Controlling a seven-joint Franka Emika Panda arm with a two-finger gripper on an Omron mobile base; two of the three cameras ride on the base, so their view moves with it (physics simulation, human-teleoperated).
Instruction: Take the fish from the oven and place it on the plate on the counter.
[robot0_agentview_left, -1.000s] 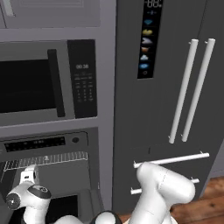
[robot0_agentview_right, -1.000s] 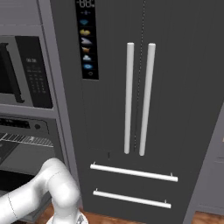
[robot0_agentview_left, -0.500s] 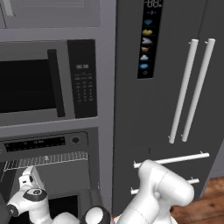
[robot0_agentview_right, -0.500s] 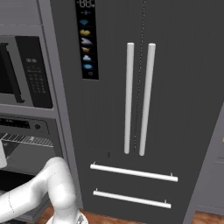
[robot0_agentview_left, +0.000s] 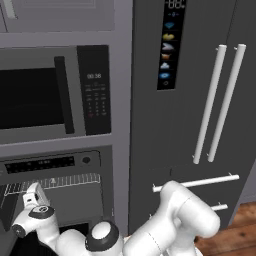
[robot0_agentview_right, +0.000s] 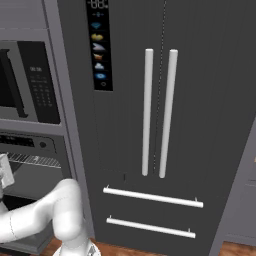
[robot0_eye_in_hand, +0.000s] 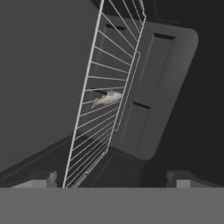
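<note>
The oven (robot0_agentview_left: 55, 163) stands with its cavity exposed below the black control strip. The fish (robot0_eye_in_hand: 106, 99), small and silvery, lies on the wire rack (robot0_eye_in_hand: 94, 65) inside the dark cavity, well ahead of the fingers. My gripper (robot0_eye_in_hand: 111, 178) is open, its two tips wide apart with nothing between them. The hand (robot0_agentview_left: 34, 196) is at the oven's mouth, below the rack's front edge (robot0_agentview_left: 60, 181), and also pokes in at the left edge of the right base view (robot0_agentview_right: 5, 170). The plate and the counter are out of view.
A microwave (robot0_agentview_left: 45, 92) with a keypad sits above the oven. To the right is a tall dark fridge (robot0_agentview_left: 200, 100) with two vertical handles and two drawer bars (robot0_agentview_right: 152, 196). The oven's back wall (robot0_eye_in_hand: 153, 100) lies behind the rack. Wooden floor (robot0_agentview_left: 245, 220) shows at the lower right.
The hand has shifted toward the oven opening and come into the left edge of the right base view. The jaws have stayed open.
</note>
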